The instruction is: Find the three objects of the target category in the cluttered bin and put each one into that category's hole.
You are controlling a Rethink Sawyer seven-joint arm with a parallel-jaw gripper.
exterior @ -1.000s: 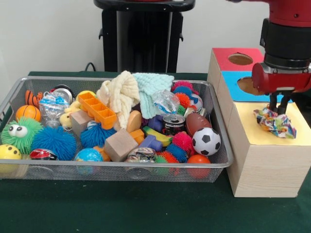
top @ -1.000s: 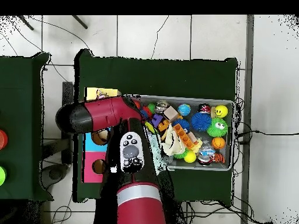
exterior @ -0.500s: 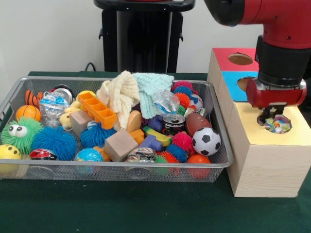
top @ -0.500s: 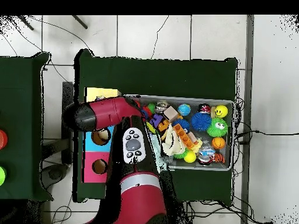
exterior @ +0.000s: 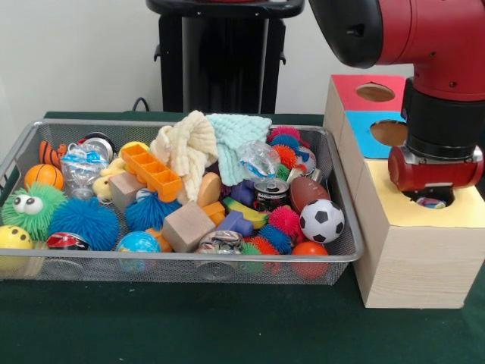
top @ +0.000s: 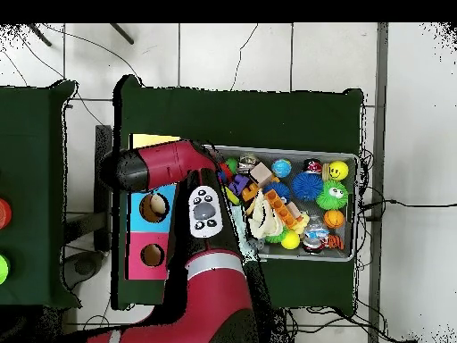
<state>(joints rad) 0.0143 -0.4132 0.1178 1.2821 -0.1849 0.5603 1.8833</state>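
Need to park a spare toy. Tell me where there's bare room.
Free: the green tabletop in front of the wire bin, and the yellow box top beside the gripper. Crowded: the bin is packed edge to edge, soccer ball included.

Bin (exterior: 342, 250) of toys left of holed box (exterior: 413, 254)

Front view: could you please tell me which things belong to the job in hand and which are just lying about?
Job: gripper, patterned cloth in the hole of the yellow box top, cream cloth, mint cloth, bin.
Lying about: soccer ball, wooden block, orange tray, can.
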